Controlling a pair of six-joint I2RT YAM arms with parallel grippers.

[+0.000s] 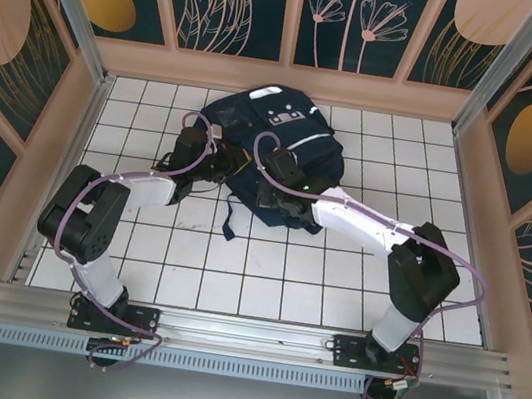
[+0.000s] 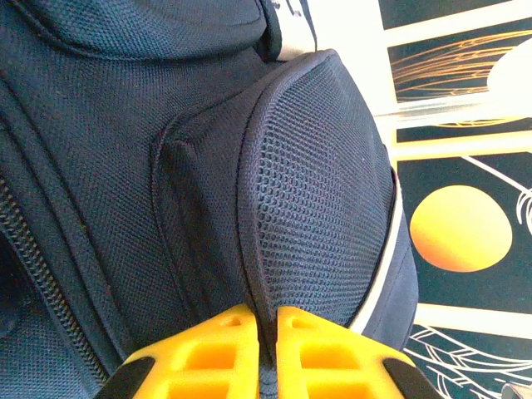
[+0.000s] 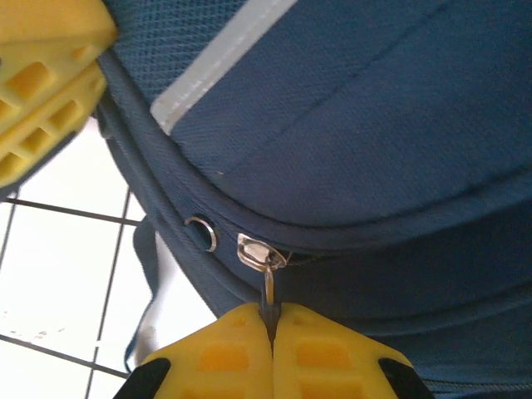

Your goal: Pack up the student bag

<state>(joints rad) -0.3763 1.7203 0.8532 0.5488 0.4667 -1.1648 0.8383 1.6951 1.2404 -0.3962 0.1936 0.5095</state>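
The student bag (image 1: 275, 128) lies at the far middle of the tiled table (image 1: 184, 268). Left gripper (image 2: 268, 320) pinches the mesh pocket (image 2: 320, 183) by its seam; right gripper (image 3: 271, 317) clamps the zipper pull (image 3: 268, 287). Judged stage: working the zip, with packing itself apparently left to do.

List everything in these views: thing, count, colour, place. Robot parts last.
navy-blue fabric backpack: one, navy with white stripe, far centre of table.
silver metal zipper pull: one, silver, on the backpack's zip.
white tiled table: one, white, under everything.
patterned wall panels: several, dark teal with orange shapes, around the table.
left tool: one, yellow fingers, shut on the backpack's mesh pocket seam.
right tool: one, yellow fingers, shut on the zipper pull.
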